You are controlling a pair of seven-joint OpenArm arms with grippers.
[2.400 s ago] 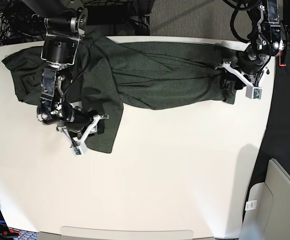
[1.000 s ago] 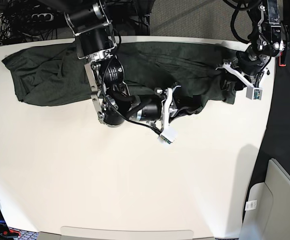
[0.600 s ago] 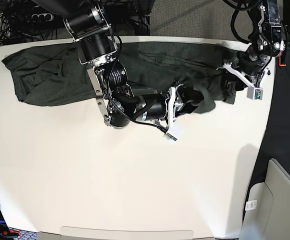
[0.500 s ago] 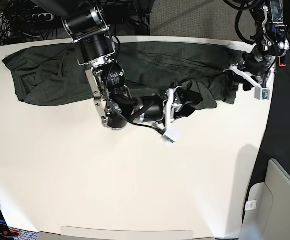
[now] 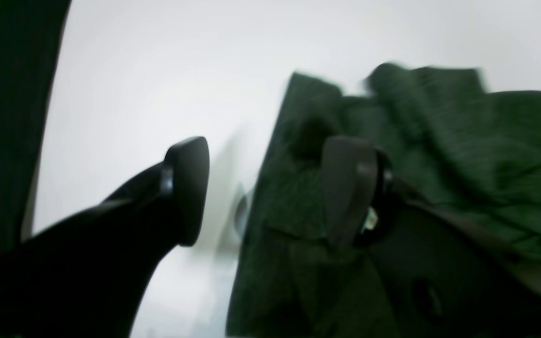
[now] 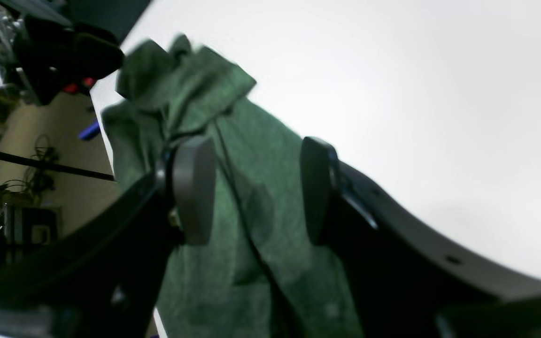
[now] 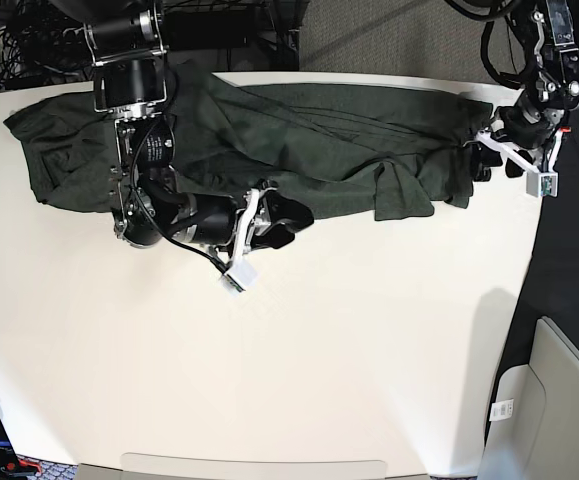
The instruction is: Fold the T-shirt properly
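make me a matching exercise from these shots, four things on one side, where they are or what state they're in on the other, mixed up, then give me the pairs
Things
1. T-shirt
2. left gripper
3. right gripper
4. table

Places or states
A. open, by the shirt's end at the base view's right edge
B. white, bare across its near half
C. dark green, stretched along the far edge
D. open, near the middle of the shirt's front edge

Pairs: 1-C, 2-A, 3-D, 4-B

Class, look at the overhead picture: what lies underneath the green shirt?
The shirt lies spread on the white table, bare in front of it. Anything beneath the cloth itself is covered and cannot be seen.
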